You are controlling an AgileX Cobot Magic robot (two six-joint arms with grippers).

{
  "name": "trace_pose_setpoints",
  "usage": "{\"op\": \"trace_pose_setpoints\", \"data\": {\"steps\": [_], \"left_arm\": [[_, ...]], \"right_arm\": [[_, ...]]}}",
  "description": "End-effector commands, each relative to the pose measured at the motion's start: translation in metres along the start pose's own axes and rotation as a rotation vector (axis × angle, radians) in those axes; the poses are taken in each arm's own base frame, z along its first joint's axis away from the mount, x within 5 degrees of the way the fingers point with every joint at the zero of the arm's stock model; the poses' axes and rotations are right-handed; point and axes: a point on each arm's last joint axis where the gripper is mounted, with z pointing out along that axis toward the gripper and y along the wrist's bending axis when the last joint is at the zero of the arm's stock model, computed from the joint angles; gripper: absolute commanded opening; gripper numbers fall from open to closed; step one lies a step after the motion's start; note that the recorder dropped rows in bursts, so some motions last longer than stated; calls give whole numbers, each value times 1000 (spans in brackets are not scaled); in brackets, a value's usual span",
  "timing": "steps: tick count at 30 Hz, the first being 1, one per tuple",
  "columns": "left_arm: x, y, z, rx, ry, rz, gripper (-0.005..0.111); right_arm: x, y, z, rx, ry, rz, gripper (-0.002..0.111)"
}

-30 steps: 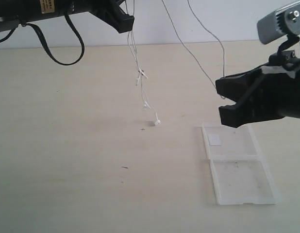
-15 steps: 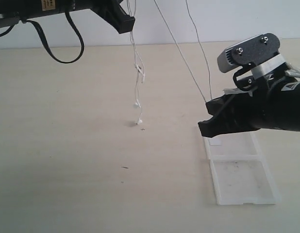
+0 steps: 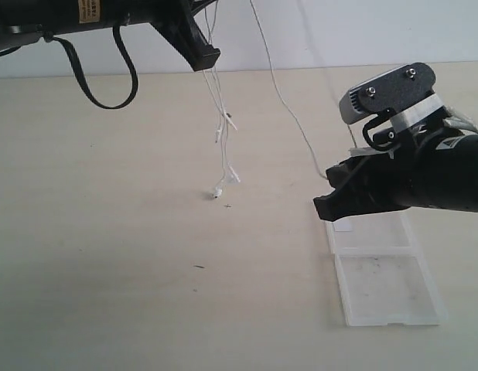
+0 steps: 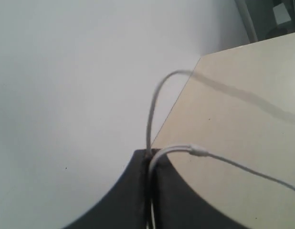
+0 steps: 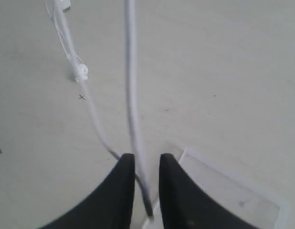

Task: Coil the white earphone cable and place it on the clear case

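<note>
table (image 3: 107,270): pale wood; bare apart from the case and a few dark specks
right gripper (image 3: 324,207): has come down and forward over the last second; sits low over the far half of the case; in the wrist view the jaws stand a little apart, cable running loose through the gap
left gripper (image 3: 206,56): held high at the back; jaws clamped on the cable; barely moved
clear case (image 3: 386,286): lies open and flat, unmoved; nothing on the near half
white earphone cable (image 3: 223,131): strung between both grippers; not coiled
earbuds (image 3: 217,190): hang below the left gripper, at or just above the table; swung leftward
meaning: likely a release at the case; coiling looks unfinished
</note>
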Motion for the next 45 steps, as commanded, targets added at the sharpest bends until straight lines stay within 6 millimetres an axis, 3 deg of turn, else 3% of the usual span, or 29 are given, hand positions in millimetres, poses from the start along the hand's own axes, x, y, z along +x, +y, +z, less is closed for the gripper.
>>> {"op": "trace_pose_setpoints", "data": {"steps": [1, 8, 21, 30, 37, 41, 42, 45], "left_arm": [[-7, 2, -2, -17, -15, 0, 0], [-7, 2, -2, -17, -13, 32, 0], [-5, 5, -2, -40, 26, 67, 0], [-6, 6, -2, -43, 25, 64, 0], [-5, 6, -2, -46, 26, 48, 0], [-5, 7, -2, -47, 25, 43, 0], [-6, 7, -2, -50, 24, 34, 0], [-6, 6, -2, -52, 20, 22, 0]], "right_arm": [[2, -1, 1, 8, 1, -9, 40], [-1, -3, 1, 34, -25, -9, 61], [-7, -11, -1, 151, -157, 6, 62], [-7, 28, -30, -25, -475, -63, 62], [-10, 32, -36, -55, -586, -51, 66], [-13, 32, -37, -58, -629, -27, 77], [-13, 34, -33, -66, -632, -57, 84], [-13, 38, -25, -92, -655, -96, 90]]}}
